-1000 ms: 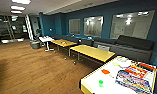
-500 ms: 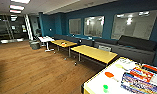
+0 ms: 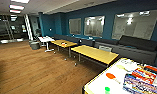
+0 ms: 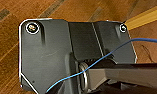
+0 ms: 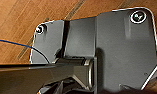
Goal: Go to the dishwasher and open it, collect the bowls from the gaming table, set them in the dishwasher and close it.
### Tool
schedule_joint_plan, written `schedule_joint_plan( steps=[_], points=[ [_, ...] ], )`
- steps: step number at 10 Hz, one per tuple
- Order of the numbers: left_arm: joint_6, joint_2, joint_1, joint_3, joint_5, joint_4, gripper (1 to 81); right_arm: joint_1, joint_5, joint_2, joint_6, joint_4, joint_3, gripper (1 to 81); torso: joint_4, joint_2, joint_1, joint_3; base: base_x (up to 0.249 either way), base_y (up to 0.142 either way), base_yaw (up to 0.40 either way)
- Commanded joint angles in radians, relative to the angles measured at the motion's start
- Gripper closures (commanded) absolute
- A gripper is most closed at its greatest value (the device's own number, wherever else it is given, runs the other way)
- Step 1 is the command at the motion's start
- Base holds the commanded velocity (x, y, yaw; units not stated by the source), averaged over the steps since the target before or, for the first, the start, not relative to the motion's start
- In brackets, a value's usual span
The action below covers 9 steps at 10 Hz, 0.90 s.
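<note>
Occupying the nearest corner of the head view: the gaming table (image 3: pixel 99 86), white-topped with a pale yellow edge. On it — the green bowl (image 3: pixel 107 89), small, close to the near edge; the red-orange bowl (image 3: pixel 110 76), shallow, a little farther in and apart from the green one. Just beside them, a stack of colourful flat boxes (image 3: pixel 141 81), possibly board games, though the print is too blurred to read.

Beyond: wooden plank floor (image 3: pixel 31 67), warm brown, running across the room.

Middle distance: two rectangular yellow-topped tables on metal legs, the nearer (image 3: pixel 95 53) and the farther (image 3: pixel 63 43), set in a row along a dark bench sofa (image 3: pixel 136 47).

Farther: a small white table (image 3: pixel 46 39), with a grey round bin (image 3: pixel 34 45) near it.

Rear: teal wall (image 3: pixel 106 20) carrying three framed glass panels (image 3: pixel 92 25); ceiling lights (image 3: pixel 16 7) at the far left.

Wrist views: each arm's dark plate above the same plank floor, a thin blue cable (image 4: pixel 99 61) crossing the left one. Fingers of both grippers — cannot tell whether open or closed.
</note>
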Motion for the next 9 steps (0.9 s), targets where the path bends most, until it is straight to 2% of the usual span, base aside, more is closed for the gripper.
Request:
schedule_joint_plan(
  steps=[1, 6, 9],
  points=[
    [0.001, -0.003, -0.049, 0.004, 0.052, -0.005, 1.0, 0.045, -0.049, 0.004, -0.003, -0.009, 0.007, 1.0, 0.0, 0.0, 0.0, 0.0, 0.0, 0.0, 0.0],
    [0.004, -0.003, -0.051, 0.007, 0.054, 0.006, 1.0, 0.043, -0.048, 0.002, -0.003, -0.007, 0.007, 1.0, 0.0, 0.0, 0.0, 0.0, 0.0, 0.0, -0.016],
    [0.001, -0.005, -0.051, 0.007, 0.056, 0.006, 1.0, 0.043, -0.049, 0.004, -0.003, -0.007, 0.007, 1.0, 0.0, 0.0, -0.001, 0.0, 0.0, 0.0, -0.222]
  ],
)
